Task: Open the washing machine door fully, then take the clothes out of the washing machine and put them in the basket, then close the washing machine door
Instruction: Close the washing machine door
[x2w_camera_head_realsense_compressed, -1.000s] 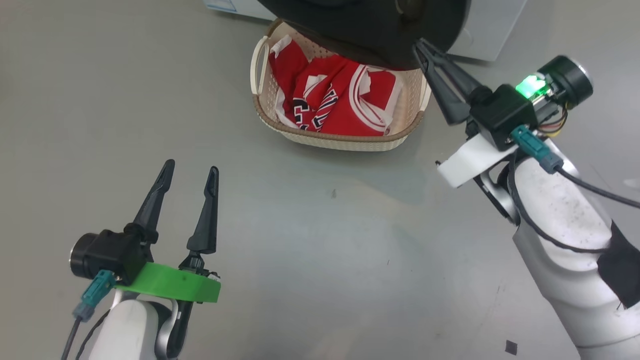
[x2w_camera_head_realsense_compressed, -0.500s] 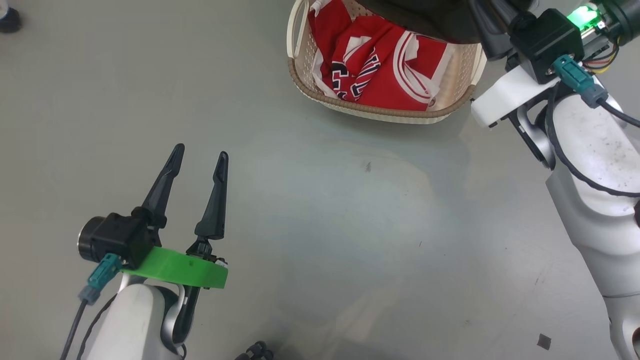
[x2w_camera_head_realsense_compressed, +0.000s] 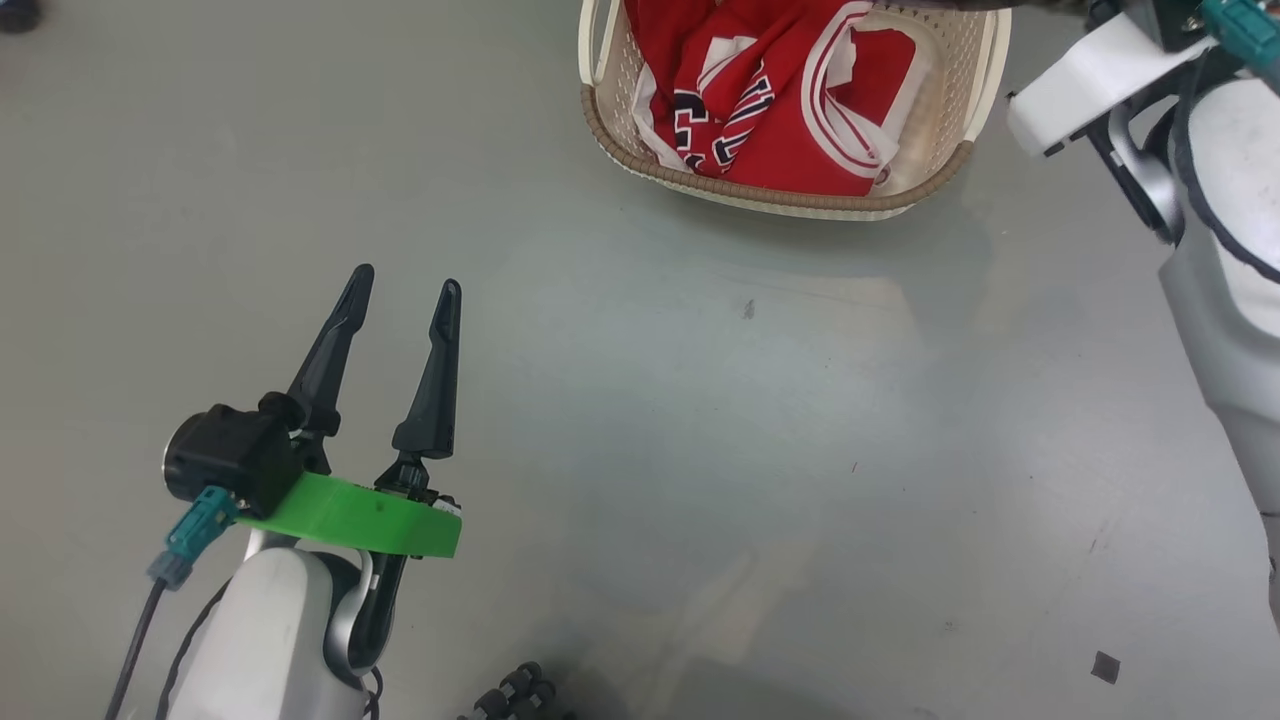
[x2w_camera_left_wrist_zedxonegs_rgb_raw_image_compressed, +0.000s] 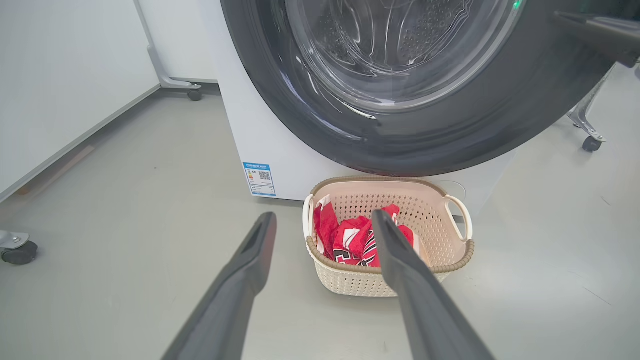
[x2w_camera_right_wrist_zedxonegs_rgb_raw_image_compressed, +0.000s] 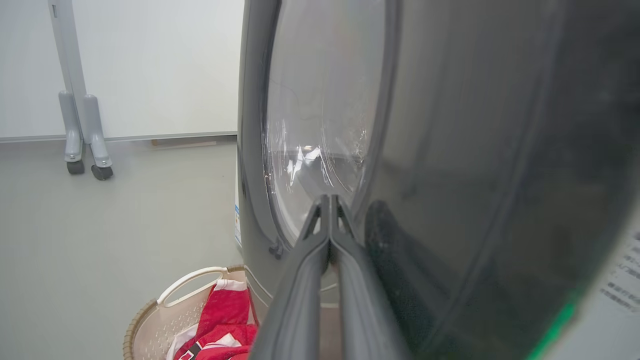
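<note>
The cream basket (x2w_camera_head_realsense_compressed: 780, 205) stands on the floor with the red clothes (x2w_camera_head_realsense_compressed: 790, 120) heaped inside. My left gripper (x2w_camera_head_realsense_compressed: 407, 278) hovers open and empty well short of it. In the left wrist view, the left gripper (x2w_camera_left_wrist_zedxonegs_rgb_raw_image_compressed: 323, 214) points at the basket (x2w_camera_left_wrist_zedxonegs_rgb_raw_image_compressed: 350, 282) and clothes (x2w_camera_left_wrist_zedxonegs_rgb_raw_image_compressed: 350, 240). Above them the washing machine door (x2w_camera_left_wrist_zedxonegs_rgb_raw_image_compressed: 310, 100) covers the white washing machine (x2w_camera_left_wrist_zedxonegs_rgb_raw_image_compressed: 240, 140). My right gripper (x2w_camera_right_wrist_zedxonegs_rgb_raw_image_compressed: 328, 199) is shut and empty, its tips lying against the door (x2w_camera_right_wrist_zedxonegs_rgb_raw_image_compressed: 475, 150). Below it are the basket (x2w_camera_right_wrist_zedxonegs_rgb_raw_image_compressed: 150, 320) and clothes (x2w_camera_right_wrist_zedxonegs_rgb_raw_image_compressed: 225, 310).
Grey floor stretches between me and the basket. White panels on wheeled legs (x2w_camera_right_wrist_zedxonegs_rgb_raw_image_compressed: 82, 135) stand to the machine's left, and a caster (x2w_camera_left_wrist_zedxonegs_rgb_raw_image_compressed: 591, 144) sits to its right. A dark shoe-like shape (x2w_camera_head_realsense_compressed: 15, 15) shows at the far left.
The head camera has shifted, so the door and the right gripper's fingers have left the picture's top. Relative to the basket, the right arm has moved towards the machine. The left gripper stays open.
</note>
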